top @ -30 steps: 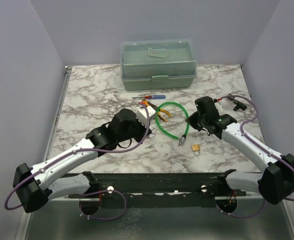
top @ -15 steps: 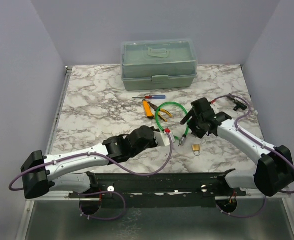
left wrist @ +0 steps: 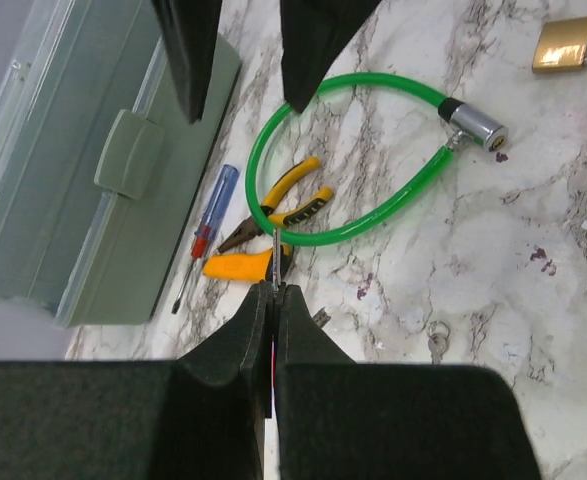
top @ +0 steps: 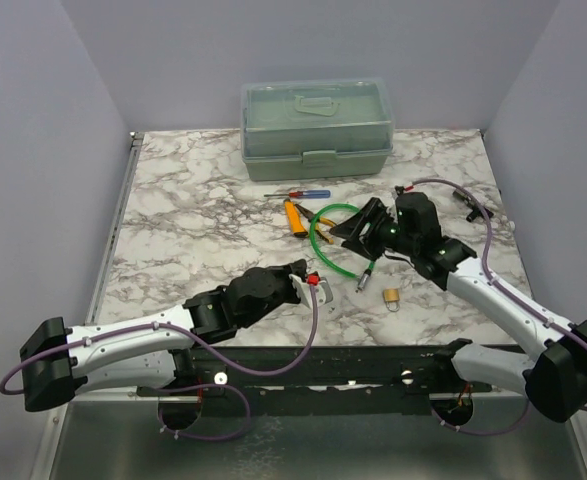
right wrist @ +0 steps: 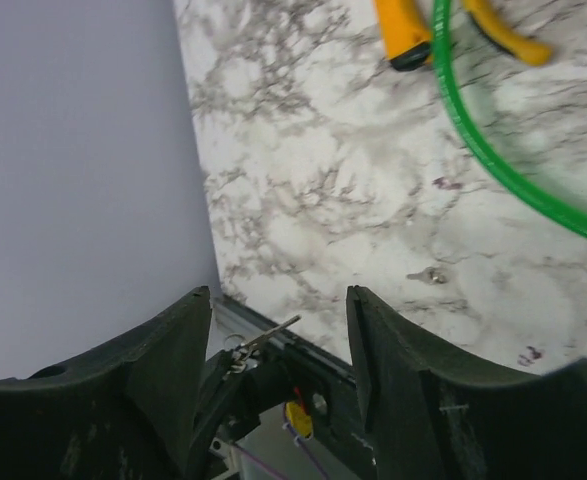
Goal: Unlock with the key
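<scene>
The key (left wrist: 275,258) is clamped between the closed fingertips of the left gripper (left wrist: 275,290). Only a thin metal sliver projects beyond the tips. In the right wrist view its ring hangs at the fingertips.

The left gripper is held high over the marble table (top: 193,210), near-centre. The small brass padlock (top: 392,297) lies to its right, well apart from it.

The right gripper (right wrist: 277,292) is held farther back over the green cable lock (left wrist: 476,124). Its jaws are spread and there is nothing between them.

Yellow-handled pliers (left wrist: 291,180) lie inside the left side of the cable loop, with an orange-handled tool (left wrist: 238,266) just beside them. A red-and-blue screwdriver (left wrist: 213,215) lies between these tools and the closed pale-green toolbox (top: 316,125) at the far edge.
</scene>
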Controlling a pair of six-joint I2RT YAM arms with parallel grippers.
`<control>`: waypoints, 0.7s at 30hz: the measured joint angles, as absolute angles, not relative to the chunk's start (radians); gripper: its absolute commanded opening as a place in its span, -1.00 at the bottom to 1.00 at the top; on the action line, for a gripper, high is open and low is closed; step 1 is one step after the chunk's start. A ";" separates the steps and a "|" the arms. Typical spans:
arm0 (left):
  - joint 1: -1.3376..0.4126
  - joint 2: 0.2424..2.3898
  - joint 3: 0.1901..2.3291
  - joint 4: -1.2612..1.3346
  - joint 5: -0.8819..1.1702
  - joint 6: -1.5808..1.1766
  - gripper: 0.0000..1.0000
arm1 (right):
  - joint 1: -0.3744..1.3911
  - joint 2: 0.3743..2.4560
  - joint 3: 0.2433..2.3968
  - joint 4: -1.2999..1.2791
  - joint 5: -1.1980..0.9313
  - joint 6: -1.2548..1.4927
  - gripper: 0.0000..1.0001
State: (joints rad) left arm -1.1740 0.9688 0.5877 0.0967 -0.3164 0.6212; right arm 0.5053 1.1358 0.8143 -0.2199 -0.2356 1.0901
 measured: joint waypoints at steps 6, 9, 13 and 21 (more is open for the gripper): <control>-1.174 0.989 0.589 0.140 -0.292 0.583 -1.00 | 0.618 1.167 0.814 -0.122 -0.248 1.174 0.09; -1.174 1.000 0.589 0.142 -0.287 0.568 -1.00 | 0.654 1.187 0.814 -0.101 -0.248 1.210 0.07; -1.174 1.013 0.589 0.152 -0.287 0.556 -1.00 | 0.686 1.211 0.814 -0.099 -0.237 1.243 0.00; -1.174 1.036 0.593 0.159 -0.300 0.553 -1.00 | 0.740 1.226 0.814 -0.105 -0.206 1.292 -0.31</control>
State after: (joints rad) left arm -1.1740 1.0359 0.5926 0.1593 -0.3004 0.5529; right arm 0.7399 1.2259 0.8143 -0.1055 -0.2062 1.2922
